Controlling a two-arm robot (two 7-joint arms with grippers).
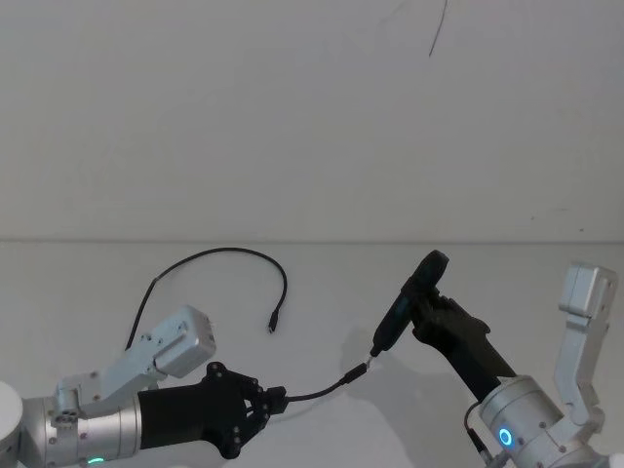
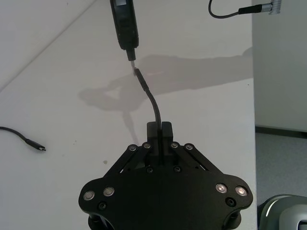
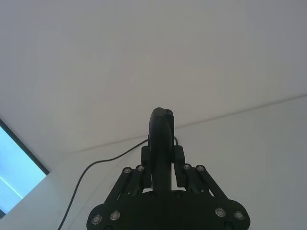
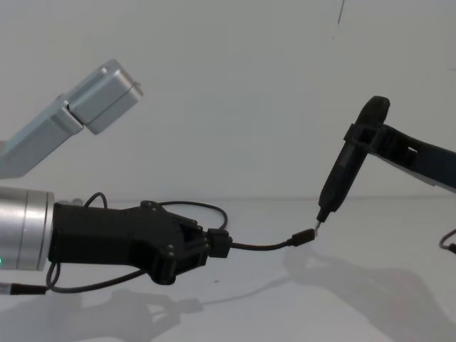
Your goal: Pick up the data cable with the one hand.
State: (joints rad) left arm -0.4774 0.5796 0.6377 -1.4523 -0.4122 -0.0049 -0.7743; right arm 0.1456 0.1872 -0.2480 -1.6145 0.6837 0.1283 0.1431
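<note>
**Holding the cable steady near its plug**

While my left tool grips the data cable just behind one plug, I should keep that grip firm and soft at once. It is clenched on the cord, as the left wrist view shows, with the cord coming out from between the two fingers. A short bit of cable sticks out past them, and its plug hangs in the air above the white counter. The rest of the cord loops back over the counter, and the far plug lies flat there.

My right tool is clenched on a black stick-like thing. Its pale tip points down and sits right at the cable's raised plug; I cannot tell if they touch.

To do this step well, I think I should:
- hold close to the plug, so the free end does not flop
- lift slowly, so the long loop slides along and does not snag
- keep my wrist level, so the plug stays where it is by the stick's tip
- not squeeze harder, for the cord is thin and could kink

I can find no brand, label or writing on the cable, the stick or the tools.
</note>
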